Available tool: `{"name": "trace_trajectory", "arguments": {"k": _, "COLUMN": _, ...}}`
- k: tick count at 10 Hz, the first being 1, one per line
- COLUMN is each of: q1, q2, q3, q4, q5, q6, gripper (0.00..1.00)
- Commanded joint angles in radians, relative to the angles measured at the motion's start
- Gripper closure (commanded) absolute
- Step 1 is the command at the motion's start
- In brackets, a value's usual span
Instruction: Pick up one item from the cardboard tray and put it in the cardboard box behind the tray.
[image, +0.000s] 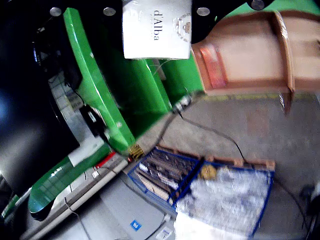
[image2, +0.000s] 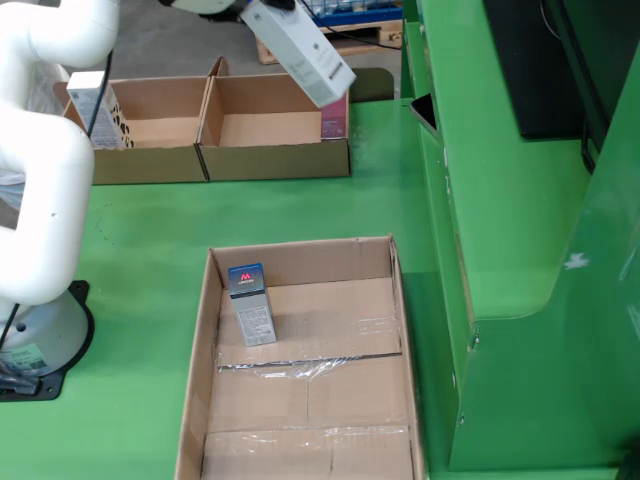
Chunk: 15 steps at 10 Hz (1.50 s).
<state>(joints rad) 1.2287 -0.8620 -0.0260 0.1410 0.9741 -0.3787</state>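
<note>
Above the open cardboard box (image2: 275, 130), tilted glossy white carton (image2: 300, 52), smooth rectangular faces

White carton (image2: 300, 52) tilted above cardboard box (image2: 275, 160), grey carton (image2: 250, 304) upright in tray (image2: 305, 400)

A white carton (image: 156, 29) printed "d'Alba" sits at top centre, held under a black mount with silver bolts. To its right lies an open cardboard box (image: 255, 52). Green panels (image: 120, 85) run diagonally beneath. On the grey floor below, a blue-framed pallet load (image: 210, 187) under plastic wrap. View is blurred.
</note>
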Motion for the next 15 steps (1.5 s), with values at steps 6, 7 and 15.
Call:
{"name": "trace_trajectory", "arguments": {"k": 6, "q1": 0.037, "q2": 0.249, "q3": 0.026, "q4": -0.245, "q5": 0.437, "q6": 0.099, "gripper": 1.0}}
{"name": "trace_trajectory", "arguments": {"k": 7, "q1": 0.04, "q2": 0.25, "q3": 0.026, "q4": -0.265, "q5": 0.45, "q6": 0.103, "gripper": 1.0}}
{"name": "trace_trajectory", "arguments": {"k": 15, "q1": 0.077, "q2": 0.069, "q3": 0.026, "q4": -0.007, "q5": 0.363, "q6": 0.032, "gripper": 1.0}}
